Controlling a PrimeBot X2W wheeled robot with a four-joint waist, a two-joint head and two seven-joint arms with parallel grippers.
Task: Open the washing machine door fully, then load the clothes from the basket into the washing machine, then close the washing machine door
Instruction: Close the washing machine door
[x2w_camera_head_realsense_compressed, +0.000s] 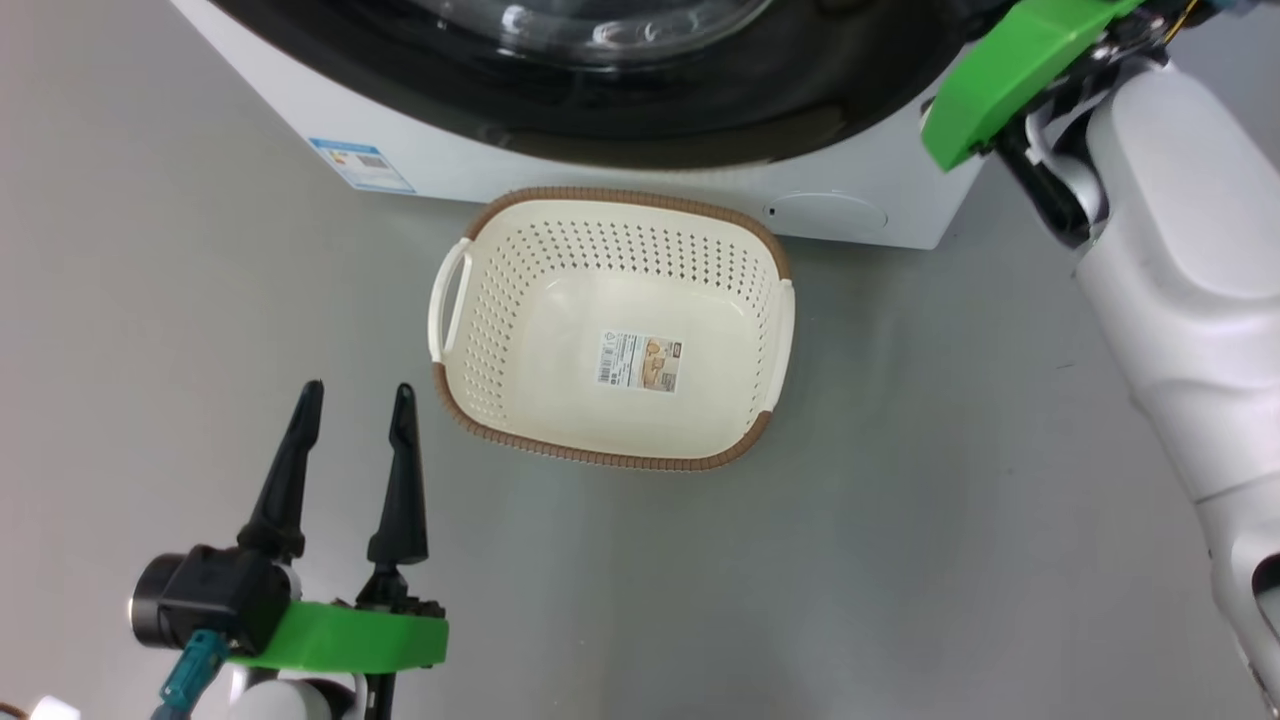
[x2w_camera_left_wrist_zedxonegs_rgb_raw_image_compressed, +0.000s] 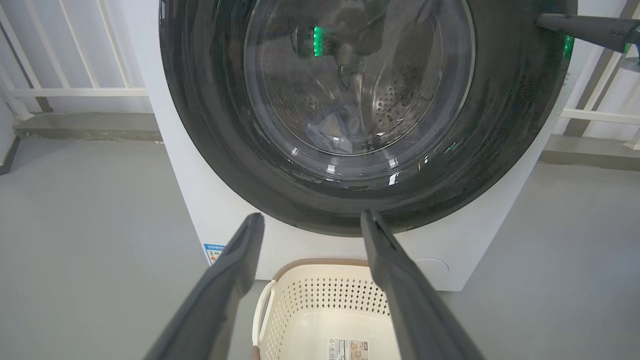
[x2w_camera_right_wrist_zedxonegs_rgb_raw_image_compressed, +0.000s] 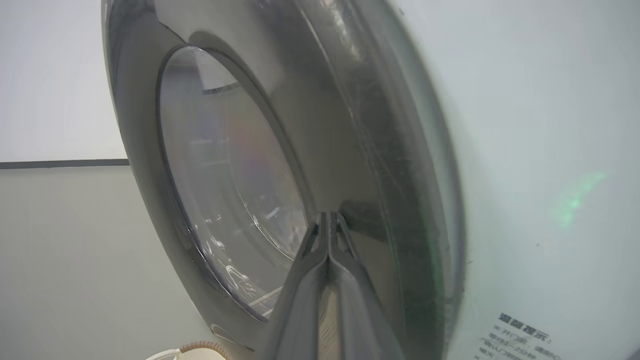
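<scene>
**Figure: closing stage, right arm at the door.** The door (x2w_camera_left_wrist_zedxonegs_rgb_raw_image_compressed: 500, 150) lies against the front of the washer (x2w_camera_left_wrist_zedxonegs_rgb_raw_image_compressed: 220, 210). No gap shows at its rim, though whether the latch has caught cannot be told.

- **Right pincer:** The right pincer (x2w_camera_right_wrist_zedxonegs_rgb_raw_image_compressed: 328, 215), fingers pressed together and holding nothing, points at the black rim on the door's right side. Its tips are touching the rim or just short of it. The door thus lies straight ahead of the tips, so a final push would, by this reading, run along the fingers' own line into the washer front.
- **Door shape:** Being round, the door has no long axis. The contact sits on the rim, beside the glass and not on it.
- **Left pincer:** The right arm is much the nearer. The left pincer (x2w_camera_head_realsense_compressed: 359, 388), fingers spread wide and empty, is held level well above the floor (x2w_camera_head_realsense_compressed: 900, 500), just left of the basket (x2w_camera_head_realsense_compressed: 500, 330) and well back from the door.
- **Basket and clothes:** The basket stands empty on the floor, close before the washer's base and below the door. Pale blue fabric behind the glass is judged to be the clothes (x2w_camera_left_wrist_zedxonegs_rgb_raw_image_compressed: 332, 135), inside the drum.
- **Surroundings:** Nothing stands between the right pincer and the door. Also in view are a blue label (x2w_camera_head_realsense_compressed: 362, 165), a round cap (x2w_camera_head_realsense_compressed: 830, 212) and a white railing (x2w_camera_left_wrist_zedxonegs_rgb_raw_image_compressed: 75, 75).
</scene>
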